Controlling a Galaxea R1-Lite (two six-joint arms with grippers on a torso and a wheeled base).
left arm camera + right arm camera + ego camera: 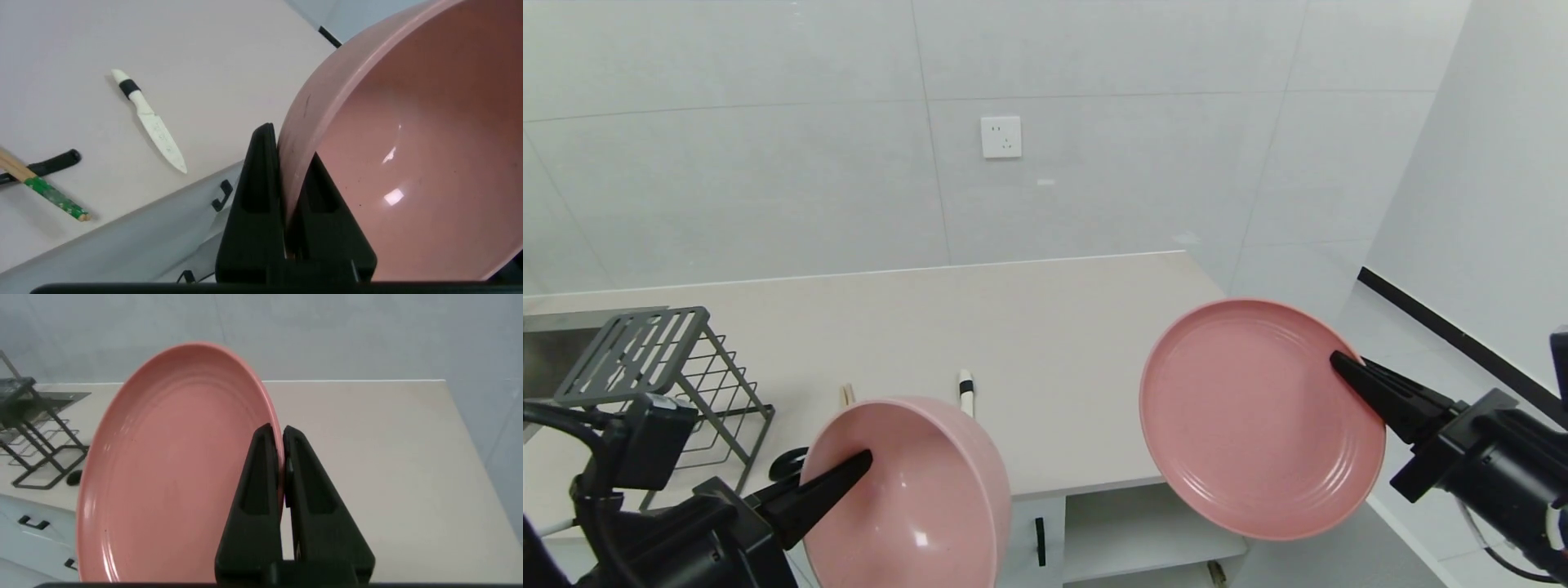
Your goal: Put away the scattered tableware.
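Note:
My left gripper is shut on the rim of a pink bowl, held tilted in the air at the counter's front edge; in the left wrist view the bowl has its rim pinched between my left gripper. My right gripper is shut on the rim of a pink plate, held nearly on edge off the counter's right end. The right wrist view shows the plate clamped by my right gripper. On the counter lie a white knife, chopsticks and a black handle.
A dark wire dish rack stands at the counter's left. The beige counter runs back to a tiled wall with a socket. White cabinets with an open shelf sit under the front edge.

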